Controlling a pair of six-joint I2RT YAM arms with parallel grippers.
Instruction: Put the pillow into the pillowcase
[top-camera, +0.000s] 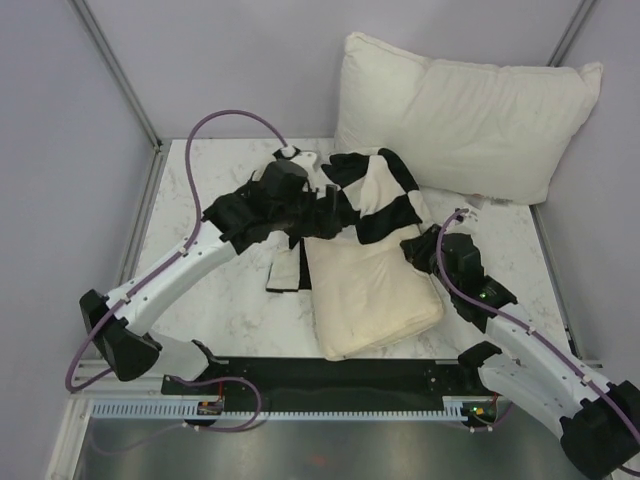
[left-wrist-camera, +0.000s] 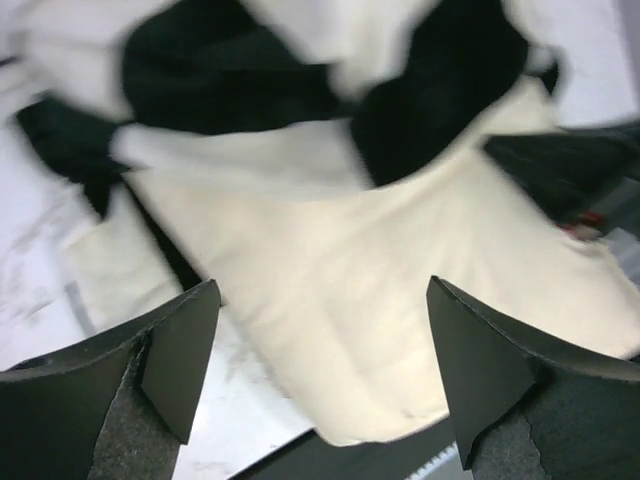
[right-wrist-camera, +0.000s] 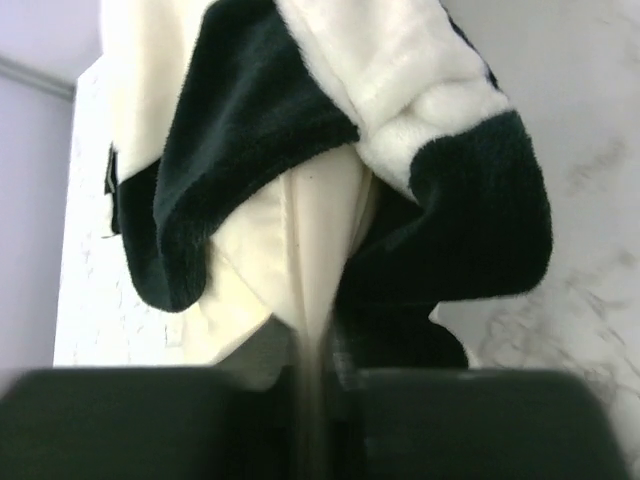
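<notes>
The cream pillow (top-camera: 375, 290) lies on the marble table, its far end under the black-and-white checkered pillowcase (top-camera: 375, 190), which is bunched over it. My left gripper (top-camera: 318, 215) hovers over the pillowcase's left side. In the left wrist view it (left-wrist-camera: 320, 290) is open wide and empty above the pillow (left-wrist-camera: 400, 290) and pillowcase (left-wrist-camera: 220, 70). My right gripper (top-camera: 415, 248) is at the pillow's right edge. In the right wrist view it (right-wrist-camera: 320, 400) is slightly open around a thin fold of the cream pillow (right-wrist-camera: 320, 240), with the pillowcase (right-wrist-camera: 260, 130) draped just above.
A larger puffy white pillow (top-camera: 470, 110) leans against the back wall at the right. Part of the pillowcase (top-camera: 285, 270) lies flat on the table left of the cream pillow. A black strip (top-camera: 330, 375) runs along the table's near edge.
</notes>
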